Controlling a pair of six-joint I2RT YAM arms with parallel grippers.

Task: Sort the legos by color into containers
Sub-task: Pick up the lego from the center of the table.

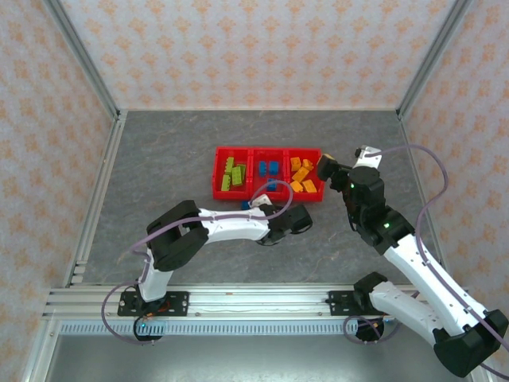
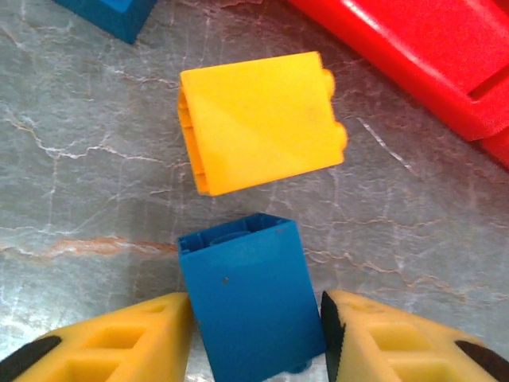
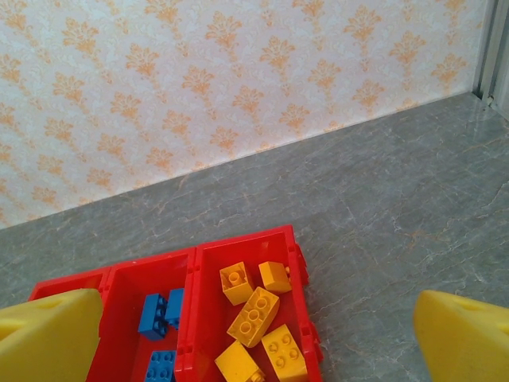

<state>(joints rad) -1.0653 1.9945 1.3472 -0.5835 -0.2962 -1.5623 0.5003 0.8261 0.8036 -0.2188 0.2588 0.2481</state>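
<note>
Near side of the containers, on the bare table: a blue brick sits between the yellow fingers of the left gripper. I see both pads close to its sides, and I log the jaws as still closing on it, with the brick down on the table. Just beyond it, across a thin gap, an orange-yellow brick lies on its side. A second blue brick sits farther off to the left, cut by the frame edge. The red wall of the containers runs past on the right.

From the top view I note three joined bins. Green bricks are in the left bin, blue ones in the middle and orange-yellow ones in the right.

Right gripper hangs over the right end of the containers. Its own camera shows the fingers spread wide and holding nothing, with the right bin's orange-yellow bricks below.

Left arm reaches low across the table from its base. Patterned wallpaper backs the far side.
</note>
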